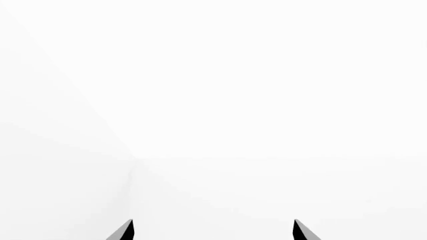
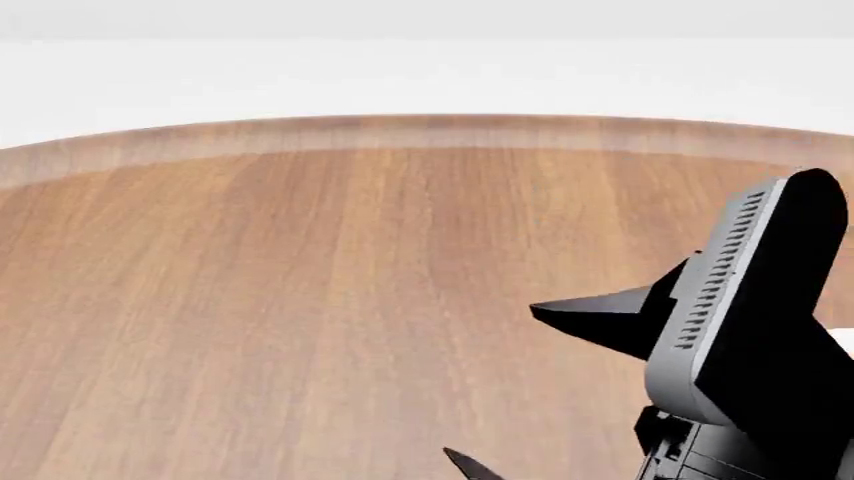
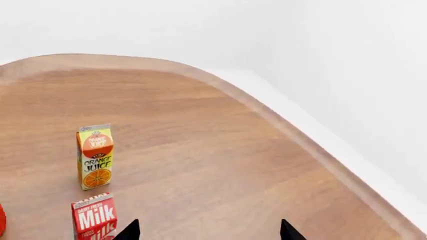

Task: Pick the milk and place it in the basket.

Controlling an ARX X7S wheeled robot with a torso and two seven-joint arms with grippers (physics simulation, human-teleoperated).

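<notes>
The milk (image 3: pixel 95 216), a red carton with white "Milk" lettering, stands upright on the wooden table (image 3: pixel 220 150) in the right wrist view. It is just outside one fingertip (image 3: pixel 130 231) of my right gripper (image 3: pixel 208 231), not between the jaws. That gripper is open and holds nothing. In the head view the right gripper (image 2: pixel 491 383) hovers over bare wood at the lower right. My left gripper (image 1: pixel 213 231) is open, with only white surface in front of it. The basket is barely in view at the right edge of the head view, behind the gripper.
An orange-and-yellow orange juice carton (image 3: pixel 95 156) stands upright just beyond the milk. A sliver of something red (image 3: pixel 1 220) shows at the frame edge beside the milk. The table's rounded edge (image 3: pixel 300 135) curves past the right gripper, with white floor beyond it.
</notes>
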